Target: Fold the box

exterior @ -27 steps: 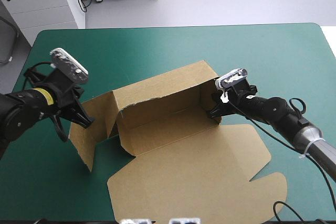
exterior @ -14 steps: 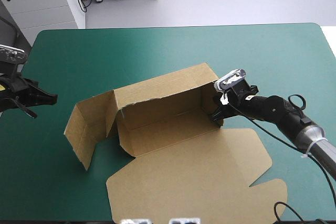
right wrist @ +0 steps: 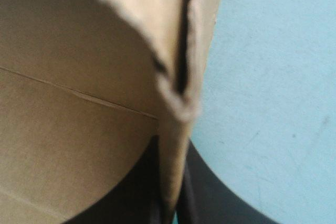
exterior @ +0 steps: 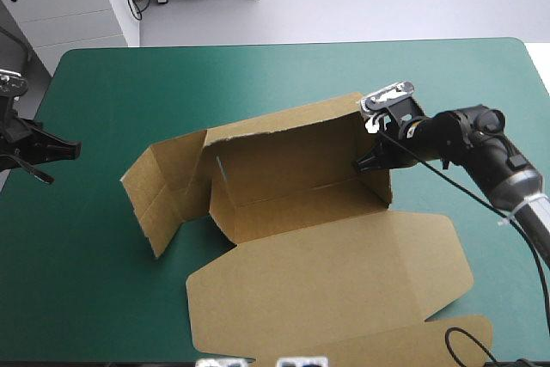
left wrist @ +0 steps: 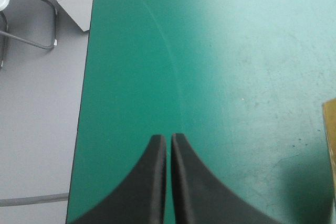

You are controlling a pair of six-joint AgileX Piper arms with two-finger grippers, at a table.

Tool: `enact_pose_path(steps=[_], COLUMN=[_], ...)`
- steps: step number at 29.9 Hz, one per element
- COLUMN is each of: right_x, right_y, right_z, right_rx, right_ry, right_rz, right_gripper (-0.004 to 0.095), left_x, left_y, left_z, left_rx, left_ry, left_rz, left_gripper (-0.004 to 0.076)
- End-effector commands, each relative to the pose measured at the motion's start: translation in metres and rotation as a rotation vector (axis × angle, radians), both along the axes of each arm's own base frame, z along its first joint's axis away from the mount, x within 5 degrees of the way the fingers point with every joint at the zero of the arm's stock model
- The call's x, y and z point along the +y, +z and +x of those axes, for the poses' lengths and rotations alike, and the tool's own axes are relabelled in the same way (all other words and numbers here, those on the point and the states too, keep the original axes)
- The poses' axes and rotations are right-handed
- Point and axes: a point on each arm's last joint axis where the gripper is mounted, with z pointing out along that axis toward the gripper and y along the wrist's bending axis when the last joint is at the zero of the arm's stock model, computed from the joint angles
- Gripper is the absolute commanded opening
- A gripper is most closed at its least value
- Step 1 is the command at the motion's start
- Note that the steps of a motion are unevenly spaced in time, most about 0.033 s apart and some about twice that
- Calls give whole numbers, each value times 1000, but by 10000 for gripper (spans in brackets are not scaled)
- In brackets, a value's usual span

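The brown box (exterior: 301, 178) stands in the middle of the table with its back and side walls raised and its lid (exterior: 331, 277) lying flat toward the near edge. A loose end flap (exterior: 159, 191) sticks out on the box's left side. My right gripper (exterior: 371, 161) is shut on the box's right end wall (right wrist: 176, 103), whose doubled edge runs up between the black fingers (right wrist: 210, 198). My left gripper (exterior: 60, 150) hangs at the table's left edge, away from the box, its fingers (left wrist: 157, 182) shut on nothing over bare teal-green cover. A corner of the box (left wrist: 331, 150) shows off to one side.
Teal-green cover (exterior: 258, 75) stretches bare behind the box to the far edge. The table's left edge and the grey floor (left wrist: 37, 129) lie just beside the left gripper. A white cabinet (exterior: 69, 6) stands beyond the far left corner.
The box has shifted to the right and slightly away, carried by the right gripper on its end wall. The left gripper let go of the left flap earlier and now rests at the left edge.
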Motion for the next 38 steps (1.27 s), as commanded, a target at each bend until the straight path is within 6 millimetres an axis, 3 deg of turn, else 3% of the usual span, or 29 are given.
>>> enact_pose_path(steps=[1, 7, 17, 21, 26, 32, 38], right_x=[-2, 6, 4, 5, 7, 7, 7], right_y=[23, 12, -25, -43, -48, -32, 10], right_z=[6, 34, 104, 117, 123, 123, 118], right_rx=[36, 194, 282, 325, 298, 282, 164], right_ry=[-49, -71, -167, -175, -188, -181, -176], right_rz=[-23, -67, -68, -78, -62, -61, -7], right_gripper=[-4, -4, -4, -4, 7, 249, 582], left_x=[0, -4, -9, -11, -11, -11, -11], left_y=[12, 9, 9, 9, 9, 9, 9], left_z=[2, 6, 7, 7, 7, 7, 7], left_rx=[-84, -81, -90, -89, -83, -82, -82], left_ry=[5, -17, -48, -56, -68, -71, -71], left_rz=[0, -59, -116, -131, -126, -123, -123], left_gripper=[9, 9, 9, 9, 9, 9, 9])
